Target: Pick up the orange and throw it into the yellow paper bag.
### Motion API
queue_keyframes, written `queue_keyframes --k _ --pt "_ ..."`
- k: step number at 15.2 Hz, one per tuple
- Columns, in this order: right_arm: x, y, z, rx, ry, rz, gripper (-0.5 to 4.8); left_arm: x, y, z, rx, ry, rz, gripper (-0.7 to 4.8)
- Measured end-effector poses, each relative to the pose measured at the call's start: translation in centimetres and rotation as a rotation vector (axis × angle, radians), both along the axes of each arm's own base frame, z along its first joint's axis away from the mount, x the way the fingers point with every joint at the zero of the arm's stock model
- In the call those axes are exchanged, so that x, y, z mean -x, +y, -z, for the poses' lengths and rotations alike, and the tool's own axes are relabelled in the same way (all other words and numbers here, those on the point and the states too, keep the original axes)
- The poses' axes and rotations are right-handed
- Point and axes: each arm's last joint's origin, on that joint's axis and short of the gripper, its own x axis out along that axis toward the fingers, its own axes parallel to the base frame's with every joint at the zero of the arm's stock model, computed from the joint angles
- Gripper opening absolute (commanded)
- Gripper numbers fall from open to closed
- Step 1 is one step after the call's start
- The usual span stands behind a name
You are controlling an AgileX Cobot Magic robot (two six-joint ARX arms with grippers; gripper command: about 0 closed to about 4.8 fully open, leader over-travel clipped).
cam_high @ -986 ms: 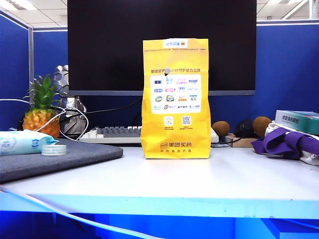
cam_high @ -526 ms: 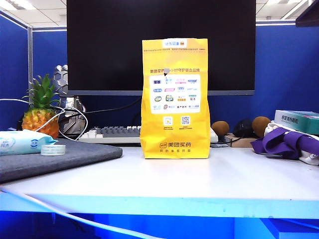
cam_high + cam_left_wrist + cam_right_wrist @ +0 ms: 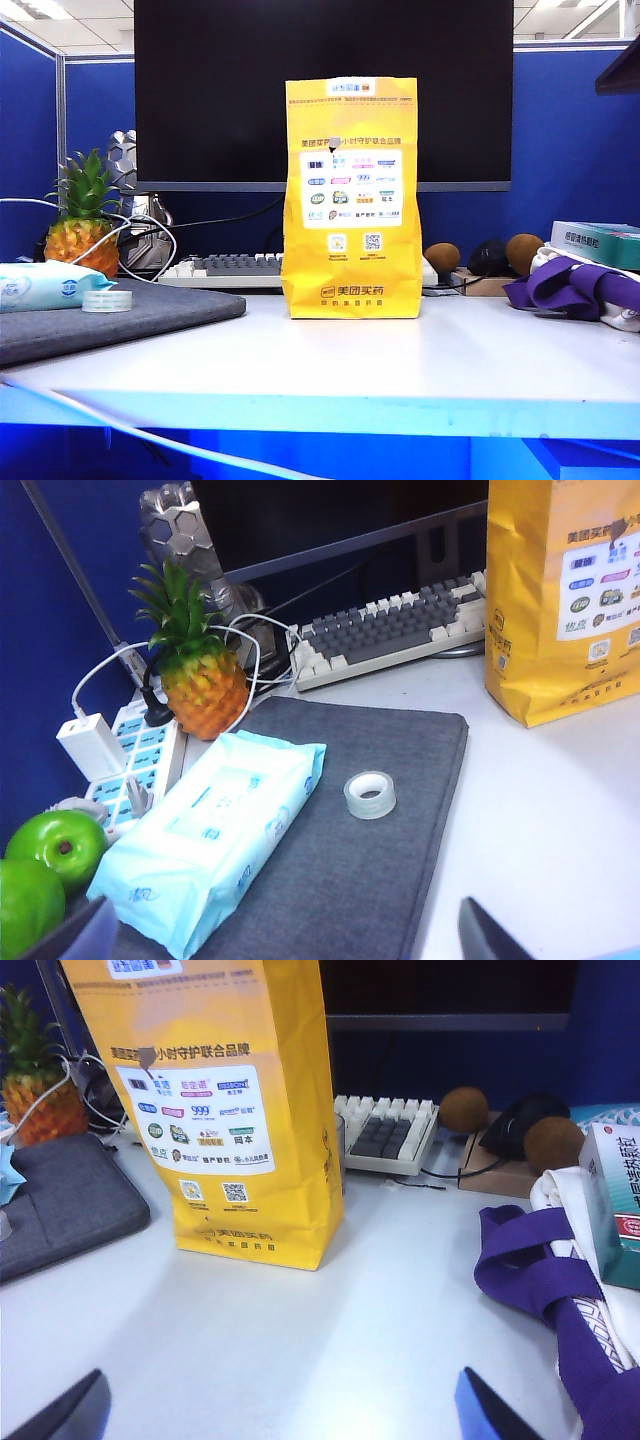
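Note:
The orange is not in any view. The yellow paper bag (image 3: pixel 350 200) stands upright mid-table before a dark monitor, with its top folded; it also shows in the left wrist view (image 3: pixel 560 600) and the right wrist view (image 3: pixel 230 1110). My left gripper (image 3: pixel 285 945) hangs open above the grey pad, with nothing between its fingertips (image 3: pixel 75 935). My right gripper (image 3: pixel 280 1420) is open too, over bare white table in front of the bag, and holds nothing. Only the fingertip ends of each gripper show. A dark edge (image 3: pixel 622 70) at the exterior view's top right looks like part of the right arm.
On the left are a small pineapple (image 3: pixel 82 225), a pack of wipes (image 3: pixel 45 285) and a tape roll (image 3: pixel 108 300) on a grey pad (image 3: pixel 170 312), green apples (image 3: pixel 60 845) and a power strip (image 3: pixel 130 750). A keyboard (image 3: pixel 225 268) lies behind the bag. Brown fruits (image 3: pixel 443 257), purple cloth (image 3: pixel 575 285) and a box (image 3: pixel 600 243) sit right.
A dark edge has come into the exterior view's top right corner and dropped lower. The bag and the other things on the table have not moved.

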Motion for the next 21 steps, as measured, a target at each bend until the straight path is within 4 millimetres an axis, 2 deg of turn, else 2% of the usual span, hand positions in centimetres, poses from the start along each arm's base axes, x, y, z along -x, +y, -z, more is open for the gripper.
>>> queue_keyframes --k 2,3,5,7,9,10,15,21 --pt "0.4 -0.1 0.7 -0.006 -0.021 0.001 4.79 0.0 0.0 0.3 0.002 -0.004 0.0 4.79" --pt "1.1 -0.3 1.9 -0.015 -0.05 0.003 4.79 -0.5 -0.2 2.2 -0.007 0.013 -0.011 4.79" --pt "1.7 -0.6 1.7 -0.023 -0.08 0.011 4.79 -2.2 -0.3 5.2 0.009 -0.02 -0.117 4.79" --pt "1.6 -0.9 2.2 -0.02 -0.075 0.048 4.79 -3.3 -0.1 6.2 0.042 -0.103 -0.195 4.79" --pt "1.2 -1.1 3.3 -0.02 -0.077 0.077 4.79 -3.8 -0.3 6.7 0.068 -0.166 -0.196 4.79" --pt "0.9 -1.2 4.5 -0.01 -0.041 0.093 4.79 -4.2 -0.4 7.2 0.08 -0.195 -0.196 4.79" --pt "1.0 -1.3 5.9 0.022 0.096 0.103 4.79 -5.2 -0.7 10.4 0.087 -0.213 -0.195 4.79" --pt "1.0 -1.3 5.7 0.019 0.083 0.103 4.79 -5.3 -0.7 10.6 0.087 -0.213 -0.195 4.79"
